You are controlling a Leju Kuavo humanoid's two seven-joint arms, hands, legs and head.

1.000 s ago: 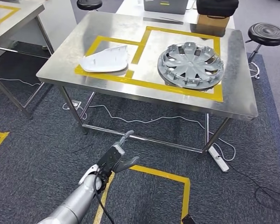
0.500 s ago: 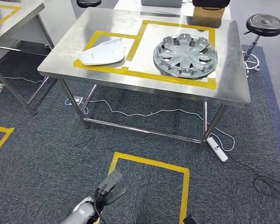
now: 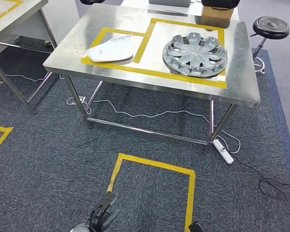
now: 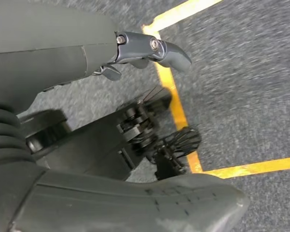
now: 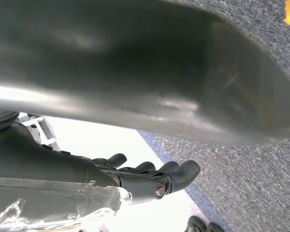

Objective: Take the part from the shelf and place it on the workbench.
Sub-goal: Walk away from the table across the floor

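2 parts on bench: hubcap (image 3: 195, 54), white cover (image 3: 109, 50)

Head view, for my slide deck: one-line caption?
White part and hubcap lie on the steel workbench; left hand hangs low.

You face the steel bench (image 3: 242, 72) across open grey carpet (image 3: 45, 164), where a yellow taped square (image 3: 189, 186) marks the floor before it. On the bench, a white cover (image 3: 110, 48) lies in the left taped bay and a silver hubcap (image 3: 195, 54) takes up most of the right bay, leaving bare steel along the near edge and right end. Beneath the bench, a cross-rail (image 3: 147, 131), a trailing cable (image 3: 143, 115) and a power strip (image 3: 223, 151) clutter the floor. A black stool (image 3: 270, 28) stands just off the bench's far right corner; a second table (image 3: 12, 12) stands to its left.
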